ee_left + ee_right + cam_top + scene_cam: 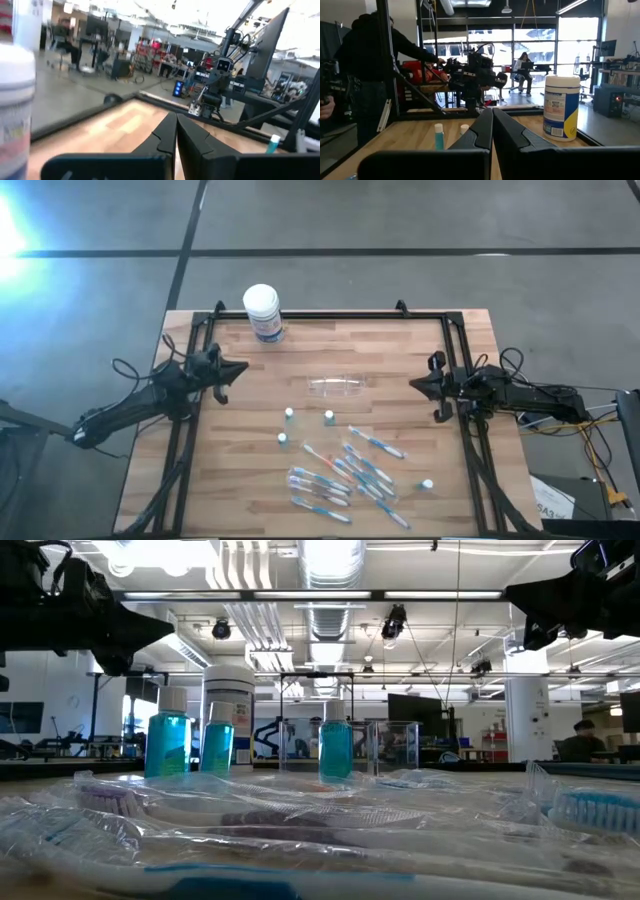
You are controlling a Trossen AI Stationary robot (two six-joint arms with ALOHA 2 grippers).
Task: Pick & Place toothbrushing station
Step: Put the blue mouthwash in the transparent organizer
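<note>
Both arms hang back at the counter (250, 410) edges, left gripper (238, 370) and right gripper (417, 384) with jaws clenched and empty, so with the clear holder already upright mid-counter, I'd start by fetching brushes (340, 475) from the near pile.

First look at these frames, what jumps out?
A heap of blue-and-white toothbrushes on the table's near half, a clear divided holder standing upright mid-table, and a white-lidded tub at the far edge. The left gripper and right gripper wait at the sides, fingers shut.
</note>
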